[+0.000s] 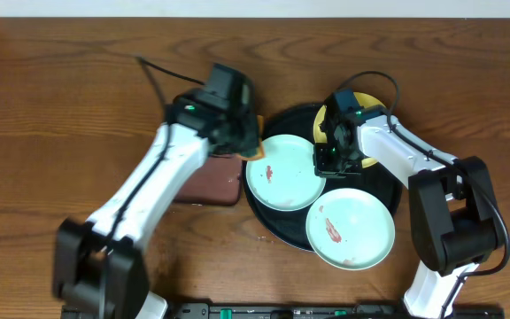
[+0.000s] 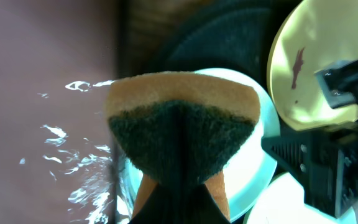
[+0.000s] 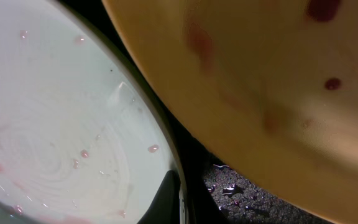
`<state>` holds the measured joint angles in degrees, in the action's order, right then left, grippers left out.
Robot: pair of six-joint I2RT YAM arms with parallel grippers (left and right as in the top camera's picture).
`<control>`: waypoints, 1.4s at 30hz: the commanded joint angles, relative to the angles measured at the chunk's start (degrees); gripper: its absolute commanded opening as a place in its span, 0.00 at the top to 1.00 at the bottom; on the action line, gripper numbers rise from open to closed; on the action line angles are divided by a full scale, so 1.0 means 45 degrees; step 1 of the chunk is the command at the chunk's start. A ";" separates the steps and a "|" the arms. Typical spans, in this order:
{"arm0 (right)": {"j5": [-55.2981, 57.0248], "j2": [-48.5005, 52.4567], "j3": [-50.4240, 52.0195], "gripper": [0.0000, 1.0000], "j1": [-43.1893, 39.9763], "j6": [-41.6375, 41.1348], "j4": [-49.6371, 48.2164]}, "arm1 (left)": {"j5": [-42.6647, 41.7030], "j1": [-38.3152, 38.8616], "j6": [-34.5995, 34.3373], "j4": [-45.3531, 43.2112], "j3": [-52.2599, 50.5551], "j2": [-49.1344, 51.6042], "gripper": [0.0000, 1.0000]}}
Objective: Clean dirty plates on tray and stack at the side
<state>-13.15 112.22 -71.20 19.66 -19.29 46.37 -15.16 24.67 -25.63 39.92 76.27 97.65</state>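
Three plates lie on the black tray (image 1: 295,120). A mint plate (image 1: 282,177) with a red smear is at its left, and a second smeared mint plate (image 1: 352,229) at its front. The yellow plate (image 1: 374,104) at the back is mostly under my right arm. My left gripper (image 1: 253,146) is shut on an orange and green sponge (image 2: 179,118) over the left mint plate's edge (image 2: 250,168). My right gripper (image 1: 326,162) is shut on that plate's right rim (image 3: 73,124). The smeared yellow plate (image 3: 260,81) is right beside it.
A rectangular reddish-brown tray (image 1: 211,182) lies left of the black tray, under my left arm. Wet black tray floor (image 3: 241,186) shows between the plates. The wood tabletop (image 1: 60,106) spreads to the left and back.
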 commanded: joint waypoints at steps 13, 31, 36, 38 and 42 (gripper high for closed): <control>0.0826 0.0306 0.0087 0.99 0.0180 -0.0189 -0.0034 | -0.2880 0.2186 -0.4012 -0.4027 0.0243 0.5139 0.93; 0.0826 0.0306 0.0087 0.99 0.0180 -0.0209 0.0083 | 0.5761 0.1977 -0.2161 0.1603 0.0724 0.4901 0.93; 0.0826 0.0306 0.0087 0.99 0.0180 -0.0243 0.0117 | 0.5649 0.1991 -0.2186 0.1078 0.0719 0.4911 0.93; 0.0831 0.0306 0.0087 0.99 0.0180 -0.0243 0.0170 | 0.4022 0.2016 -0.2181 -0.0044 0.0661 0.4925 0.92; 0.0835 0.0306 0.0087 0.99 0.0180 -0.0316 0.0175 | 0.1146 0.2079 -0.2540 -0.1807 0.0544 0.4935 0.92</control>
<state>-12.47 112.22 -71.44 19.68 -20.23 47.11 0.73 34.11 -35.94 36.51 80.27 117.54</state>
